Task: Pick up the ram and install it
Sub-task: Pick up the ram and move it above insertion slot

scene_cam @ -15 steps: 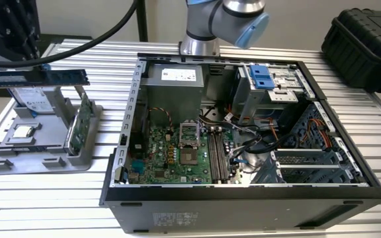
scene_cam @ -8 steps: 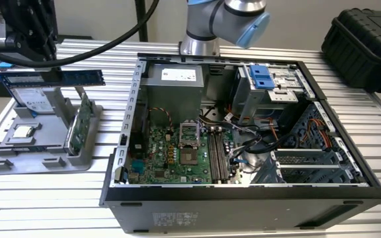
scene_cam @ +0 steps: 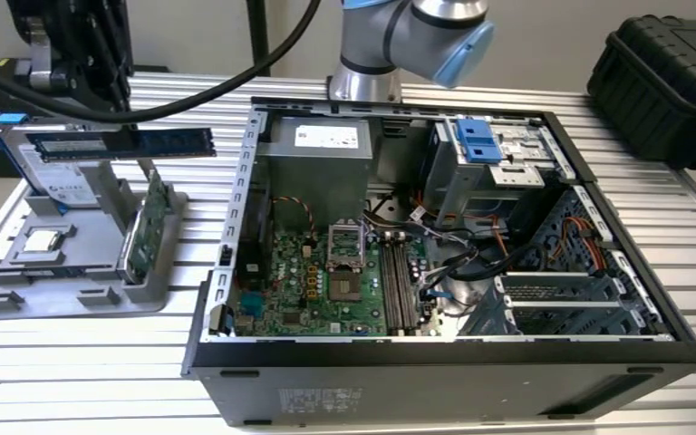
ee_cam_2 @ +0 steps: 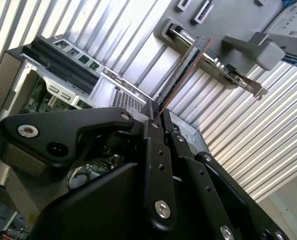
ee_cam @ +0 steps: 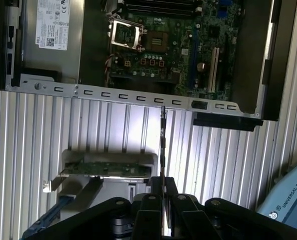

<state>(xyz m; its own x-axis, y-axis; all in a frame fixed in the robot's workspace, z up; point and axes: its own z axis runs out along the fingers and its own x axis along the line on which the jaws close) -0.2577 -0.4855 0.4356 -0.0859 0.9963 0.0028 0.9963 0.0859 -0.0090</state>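
Above the slatted table (scene_cam: 82, 362), upper left in the exterior view, the gripper (ee_cam: 162, 183) pinched the ram (scene_cam: 119, 143). Any tilt might jam it.

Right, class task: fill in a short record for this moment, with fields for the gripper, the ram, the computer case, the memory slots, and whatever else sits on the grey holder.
gripper: shut on the ram
ram: blue stick, level, held in the air above the grey holder
grey holder: on the table, at the exterior view's left of the case
computer case: open, motherboard exposed
memory slots: long, on the motherboard; ram not yet in them
also on holder: green circuit card standing on edge; silver drive with blue rails
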